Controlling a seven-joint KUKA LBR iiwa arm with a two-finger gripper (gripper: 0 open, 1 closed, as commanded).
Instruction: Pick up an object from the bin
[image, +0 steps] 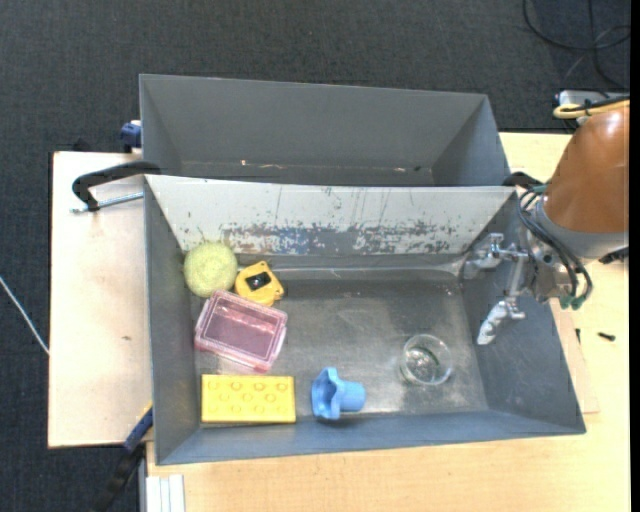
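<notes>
While the gripper (482, 298) hangs spread wide and empty by the bin (350, 320) right wall, nothing is picked yet; clear cup (425, 360) lies nearest.

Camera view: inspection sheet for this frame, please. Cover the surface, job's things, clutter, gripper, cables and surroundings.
Surface: grey metal bin, floor scuffed, back wall scratched.
Job's things: six loose things, none held. Along the left, green fuzzy ball, yellow-and-black gadget, pink clear box, yellow studded brick. At the front middle, blue plastic piece. The clear glass cup lies nearest the gripper.
Clutter: nothing seen beyond those six.
Gripper: gripper by the bin's right wall, open, nothing between its fingers.
Cables: dark wrist cables on the arm.
Surroundings: dark carpet around the bin.
</notes>
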